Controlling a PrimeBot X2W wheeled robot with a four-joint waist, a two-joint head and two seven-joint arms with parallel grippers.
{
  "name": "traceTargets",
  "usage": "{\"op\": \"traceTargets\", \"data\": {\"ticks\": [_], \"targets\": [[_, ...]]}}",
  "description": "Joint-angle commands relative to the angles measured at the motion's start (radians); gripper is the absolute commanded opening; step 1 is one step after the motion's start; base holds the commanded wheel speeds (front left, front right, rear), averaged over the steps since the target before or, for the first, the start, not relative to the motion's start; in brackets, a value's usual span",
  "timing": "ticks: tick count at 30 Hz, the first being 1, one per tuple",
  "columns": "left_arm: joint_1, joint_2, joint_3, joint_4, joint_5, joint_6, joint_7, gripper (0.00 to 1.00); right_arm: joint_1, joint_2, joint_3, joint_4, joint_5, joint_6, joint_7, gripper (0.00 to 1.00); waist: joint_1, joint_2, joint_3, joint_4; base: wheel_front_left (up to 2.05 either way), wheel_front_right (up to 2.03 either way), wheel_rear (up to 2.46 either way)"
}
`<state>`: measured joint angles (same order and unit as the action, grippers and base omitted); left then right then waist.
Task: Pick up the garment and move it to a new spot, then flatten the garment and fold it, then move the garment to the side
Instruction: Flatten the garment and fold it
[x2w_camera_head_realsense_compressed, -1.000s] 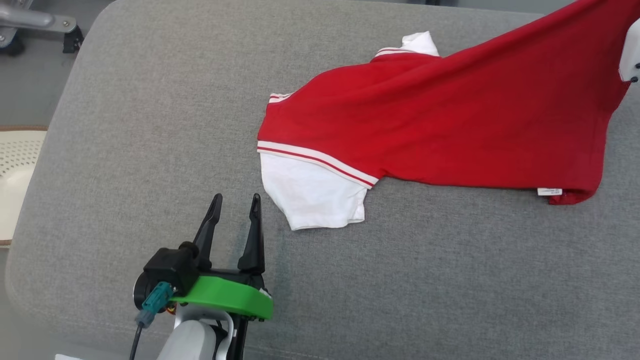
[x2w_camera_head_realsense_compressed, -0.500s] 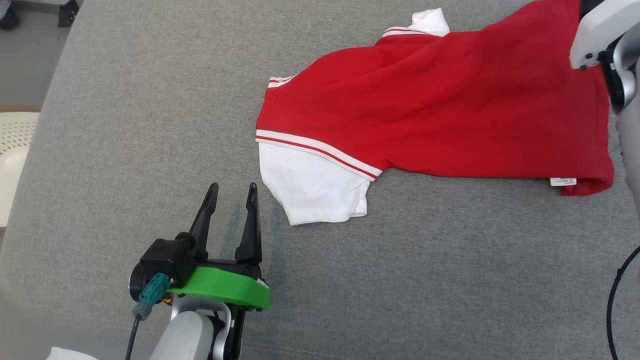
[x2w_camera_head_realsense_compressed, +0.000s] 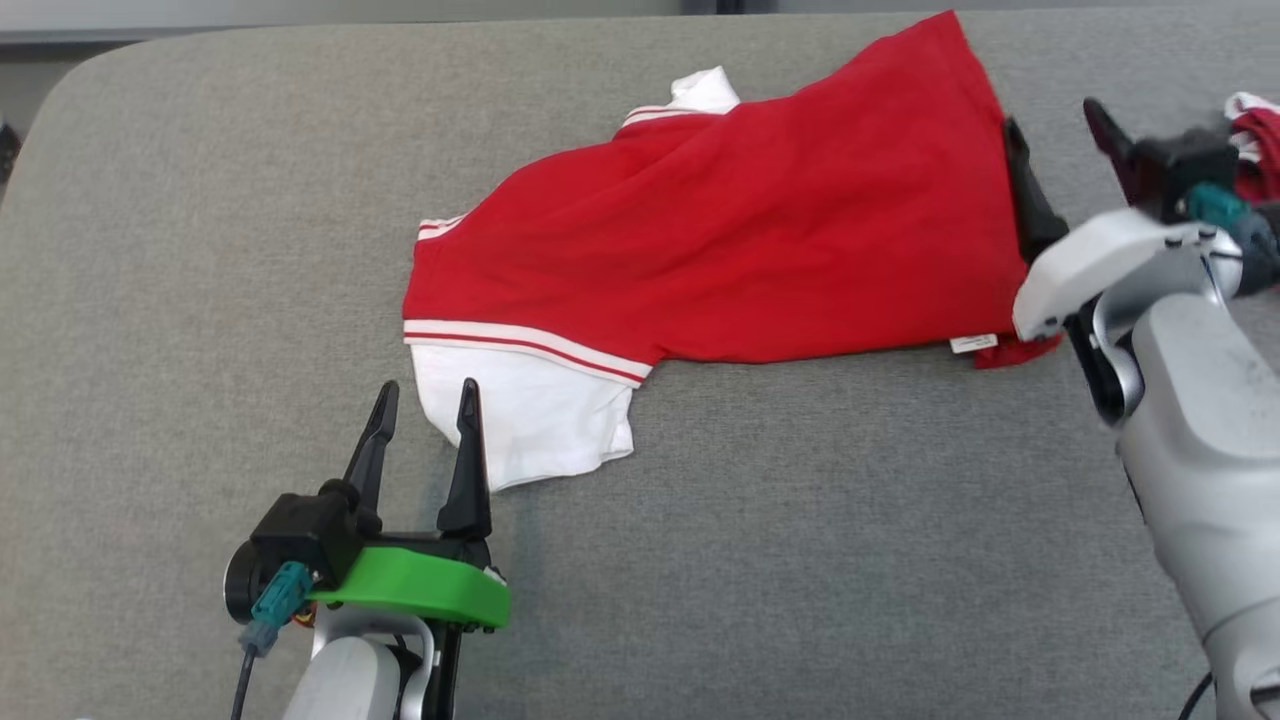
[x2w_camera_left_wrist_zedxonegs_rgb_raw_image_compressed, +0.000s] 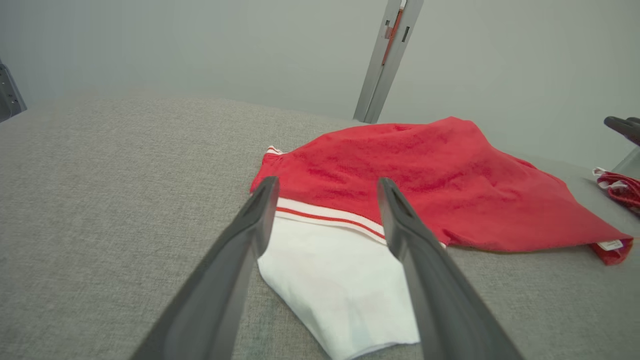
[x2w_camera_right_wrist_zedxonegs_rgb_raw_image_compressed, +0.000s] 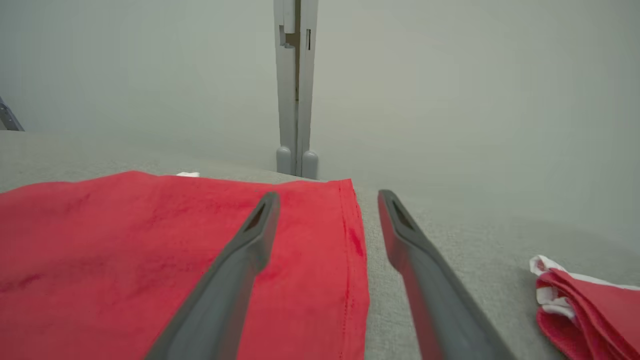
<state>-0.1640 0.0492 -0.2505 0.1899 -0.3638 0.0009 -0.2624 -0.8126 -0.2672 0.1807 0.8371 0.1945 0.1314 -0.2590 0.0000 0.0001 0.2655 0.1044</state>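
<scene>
Well, the left gripper (x2w_camera_head_realsense_compressed: 428, 385) sits lower left, fingers spread and empty, its tips at the white sleeve (x2w_camera_head_realsense_compressed: 545, 430). The right gripper (x2w_camera_head_realsense_compressed: 1050, 115), upper right, is likewise spread and holds nothing, beside the hem of the red shirt (x2w_camera_head_realsense_compressed: 740, 230). The shirt lies across the grey cushion (x2w_camera_head_realsense_compressed: 200, 250), upper middle. A second red garment (x2w_camera_head_realsense_compressed: 1258, 140) is cut off at the right edge.

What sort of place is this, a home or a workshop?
Likely a test lab, not a home: a grey padded table holds a red shirt, the wall behind is bare with a metal post, and another red garment lies aside.
</scene>
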Motion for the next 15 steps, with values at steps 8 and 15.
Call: {"op": "traceTargets", "data": {"ticks": [8, 15], "targets": [[0.022, 0.003, 0.009, -0.005, 0.017, -0.008, -0.003, 1.0, 0.313, 0.048, -0.062, -0.202, 0.023, -0.002, -0.006, 1.0, 0.0, -0.0001, -0.054, -0.07, 0.0, 0.0, 0.0], [0.024, 0.003, 0.013, -0.004, 0.012, -0.006, -0.003, 1.0, 0.452, 0.093, -0.065, -0.228, -0.032, -0.002, 0.018, 1.0, 0.0, -0.0001, -0.048, -0.057, 0.0, 0.0, 0.0]]}}
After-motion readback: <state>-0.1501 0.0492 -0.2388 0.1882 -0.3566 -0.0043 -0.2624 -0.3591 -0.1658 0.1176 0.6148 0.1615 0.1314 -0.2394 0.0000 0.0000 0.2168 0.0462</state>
